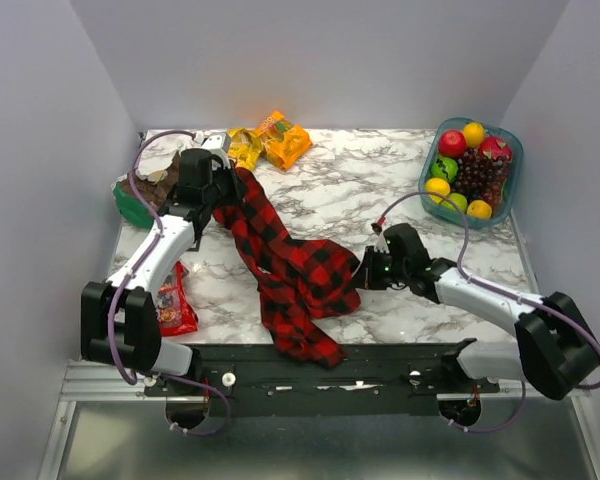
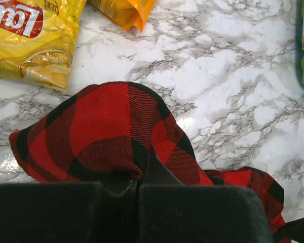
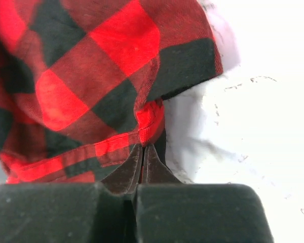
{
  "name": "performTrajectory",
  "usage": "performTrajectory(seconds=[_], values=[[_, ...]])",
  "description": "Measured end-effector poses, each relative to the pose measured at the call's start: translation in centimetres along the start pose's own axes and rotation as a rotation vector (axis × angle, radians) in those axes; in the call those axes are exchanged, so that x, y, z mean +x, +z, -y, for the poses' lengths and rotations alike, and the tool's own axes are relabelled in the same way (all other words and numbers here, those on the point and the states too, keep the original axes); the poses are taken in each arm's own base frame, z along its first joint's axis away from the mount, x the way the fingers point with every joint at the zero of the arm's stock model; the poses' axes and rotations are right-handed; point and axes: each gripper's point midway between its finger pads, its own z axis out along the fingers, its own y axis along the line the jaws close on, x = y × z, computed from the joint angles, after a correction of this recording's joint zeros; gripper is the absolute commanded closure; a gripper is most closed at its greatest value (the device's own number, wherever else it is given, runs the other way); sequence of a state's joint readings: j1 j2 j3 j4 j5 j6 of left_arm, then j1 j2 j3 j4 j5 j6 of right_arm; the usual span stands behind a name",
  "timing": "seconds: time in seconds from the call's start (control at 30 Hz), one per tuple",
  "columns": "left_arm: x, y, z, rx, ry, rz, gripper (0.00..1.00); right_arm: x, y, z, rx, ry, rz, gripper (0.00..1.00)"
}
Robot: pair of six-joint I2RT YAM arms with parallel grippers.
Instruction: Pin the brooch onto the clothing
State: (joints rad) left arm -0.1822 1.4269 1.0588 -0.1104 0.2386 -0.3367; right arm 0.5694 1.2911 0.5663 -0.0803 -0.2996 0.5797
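Nearest us, the plaid shirt (image 1: 292, 275) lies bunched across the marble table (image 1: 380, 190), one end at the near edge. Our right gripper (image 3: 143, 152) has its jaws closed on the hem at the shirt's right side. Farther left, our left gripper (image 2: 141, 174) pinches the shirt's far end, jaws closed, near the yellow chip bags (image 1: 265, 142).

The shirt (image 1: 300, 270) lies bunched on the marble table (image 1: 370, 190) as a long band, running from far left to the near edge at centre. The left gripper (image 1: 223, 195) meets the band's far end; the right gripper (image 1: 363, 272) meets its right edge. The jaws are closed on both. A yellow snack bag (image 1: 245, 147) and an orange snack bag (image 1: 283, 140) lie at the far edge. A teal fruit basket (image 1: 515, 170) occupies the far right corner. A red packet (image 1: 174, 300) lies beside the left arm.
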Motion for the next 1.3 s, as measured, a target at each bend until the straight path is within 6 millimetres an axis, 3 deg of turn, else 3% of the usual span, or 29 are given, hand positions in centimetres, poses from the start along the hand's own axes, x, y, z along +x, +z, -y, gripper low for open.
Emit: performTrajectory(seconds=[0.1,0.17,0.33,0.47,0.7,0.77,0.87,0.93,1.07,1.3], values=[[-1.2,-1.1,0.7,0.012,0.01,0.04,1.0,-2.1,-1.8,-1.4,-0.013,-0.033,0.069,0.99],[-2.4,-2.2,1.3,0.024,0.022,0.081,1.0,-4.8,-4.0,-3.4,-0.033,-0.075,0.157,0.99],[-6.1,-5.4,3.0,0.052,0.053,0.194,1.0,-11.4,-11.8,-8.6,-0.091,-0.192,0.423,0.99],[-11.0,-8.8,5.3,0.089,0.085,0.323,1.0,-14.8,-19.4,-11.6,-0.097,-0.266,0.614,0.99],[-18.3,-19.0,11.0,0.234,0.093,0.61,1.0,-19.3,-35.3,-16.9,-0.097,-0.391,0.98,0.99],[-19.4,-21.5,12.4,0.28,0.094,0.672,1.0,-20.0,-40.5,-18.7,-0.117,-0.425,1.1,0.99],[-20.2,-24.7,13.9,0.341,0.091,0.742,1.0,-19.7,-46.6,-20.4,-0.156,-0.471,1.238,0.99],[-20.4,-26.4,14.6,0.368,0.089,0.772,1.0,-19.3,-49.5,-21.1,-0.175,-0.495,1.31,0.99],[-20.1,-28.8,15.6,0.411,0.091,0.807,1.0,-19.0,-52.5,-21.8,-0.181,-0.531,1.383,0.99],[-19.5,-30.9,16.3,0.459,0.038,0.818,1.0,-19.6,-53.0,-21.8,-0.136,-0.561,1.409,0.99]])
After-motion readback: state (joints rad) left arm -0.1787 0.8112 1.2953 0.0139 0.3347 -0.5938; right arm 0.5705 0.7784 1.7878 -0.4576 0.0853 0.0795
